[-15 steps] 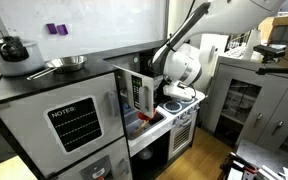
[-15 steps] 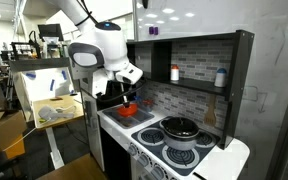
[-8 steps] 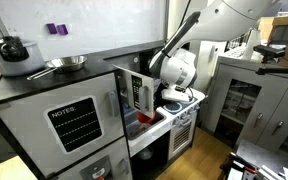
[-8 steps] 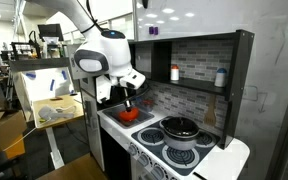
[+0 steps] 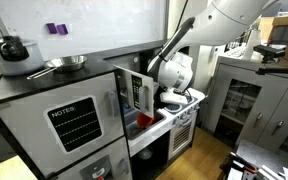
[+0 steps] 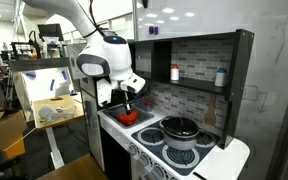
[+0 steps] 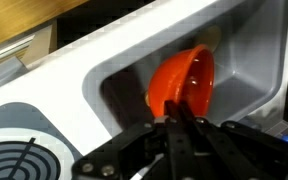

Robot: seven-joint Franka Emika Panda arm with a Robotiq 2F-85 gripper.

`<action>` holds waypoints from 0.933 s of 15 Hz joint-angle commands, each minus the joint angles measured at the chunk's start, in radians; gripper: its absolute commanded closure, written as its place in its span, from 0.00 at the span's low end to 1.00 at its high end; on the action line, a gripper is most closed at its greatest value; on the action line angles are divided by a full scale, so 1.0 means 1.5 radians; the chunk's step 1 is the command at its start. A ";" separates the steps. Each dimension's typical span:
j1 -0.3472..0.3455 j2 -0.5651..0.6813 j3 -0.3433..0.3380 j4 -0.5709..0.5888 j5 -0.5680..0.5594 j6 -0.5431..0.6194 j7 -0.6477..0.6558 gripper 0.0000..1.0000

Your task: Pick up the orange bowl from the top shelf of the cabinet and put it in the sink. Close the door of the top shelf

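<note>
The orange bowl hangs tilted inside the grey sink basin in the wrist view, its rim pinched between my gripper's fingers. In an exterior view the bowl sits low in the sink at the near end of the toy kitchen counter, under my gripper. In an exterior view my gripper is down behind the counter edge and the bowl is visible. The top shelf stands open, and its door is swung out.
A black pot sits on the stove burners beside the sink. Two bottles stand on the open shelf. A burner ring shows at the wrist view's lower left. A pan and pot sit on the cabinet top.
My gripper has come down and toward the sink with the orange bowl in it. The bowl is now lower, inside the basin.
</note>
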 commanded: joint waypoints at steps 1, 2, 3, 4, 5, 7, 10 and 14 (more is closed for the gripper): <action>-0.008 0.012 0.011 0.018 0.018 0.001 -0.021 0.98; -0.005 0.014 0.010 0.020 0.011 0.002 -0.016 0.98; -0.005 0.015 0.011 0.022 0.011 0.003 -0.016 0.98; -0.005 0.017 0.012 0.025 0.013 0.003 -0.017 0.98; -0.005 0.018 0.014 0.028 0.014 0.003 -0.016 0.69; -0.005 0.021 0.016 0.033 0.015 0.006 -0.015 0.62; -0.006 0.021 0.019 0.037 0.018 0.008 -0.016 0.41; -0.004 0.011 0.019 0.030 0.018 0.016 -0.019 0.12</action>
